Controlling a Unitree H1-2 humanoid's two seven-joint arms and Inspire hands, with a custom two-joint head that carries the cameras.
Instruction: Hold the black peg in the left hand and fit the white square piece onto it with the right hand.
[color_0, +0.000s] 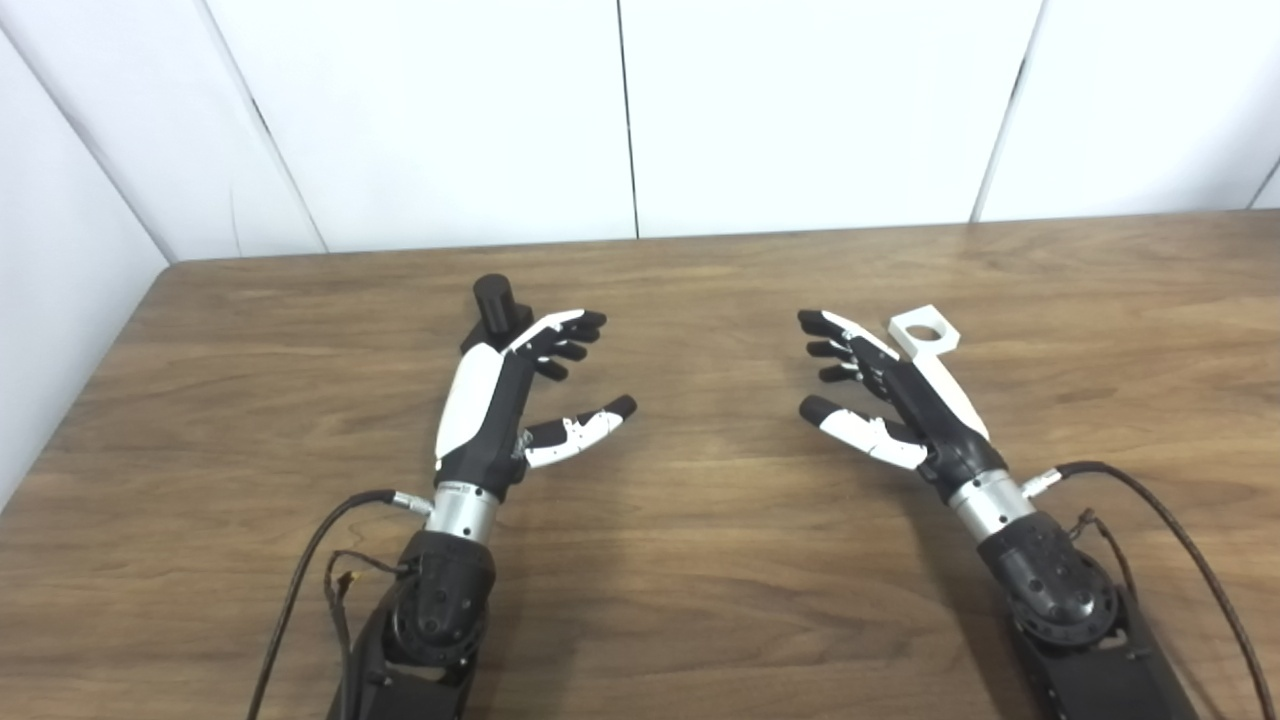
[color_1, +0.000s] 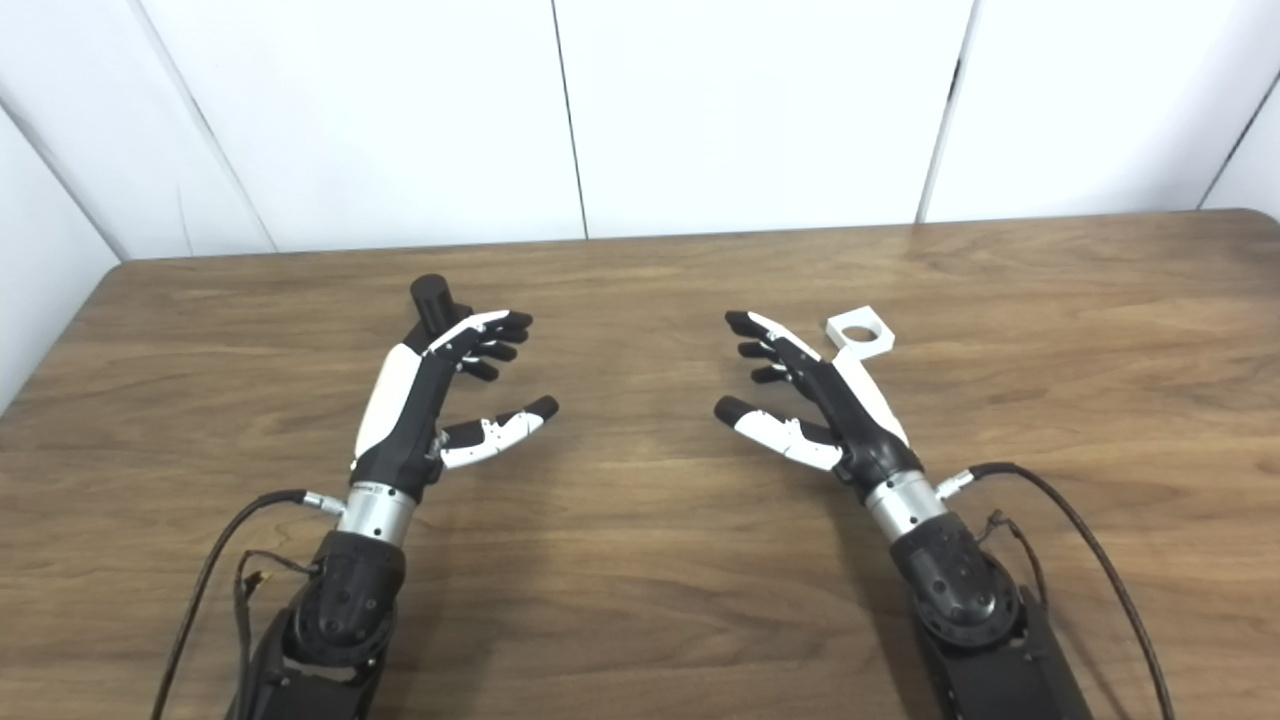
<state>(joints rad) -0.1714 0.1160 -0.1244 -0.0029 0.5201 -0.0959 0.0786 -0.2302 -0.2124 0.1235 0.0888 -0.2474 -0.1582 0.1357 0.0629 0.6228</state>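
Observation:
A black peg stands upright on the wooden table, just behind my left hand, whose back hides the peg's base. That hand is open, fingers spread, palm facing right, holding nothing. A white square piece with a round hole lies flat on the table just beyond and right of my right hand. The right hand is open too, palm facing left, with nothing in it. In the right eye view the peg and the white piece show the same way.
White wall panels rise behind the table's far edge. The table's left edge runs diagonally at the left. Cables trail from both wrists over the near part of the table.

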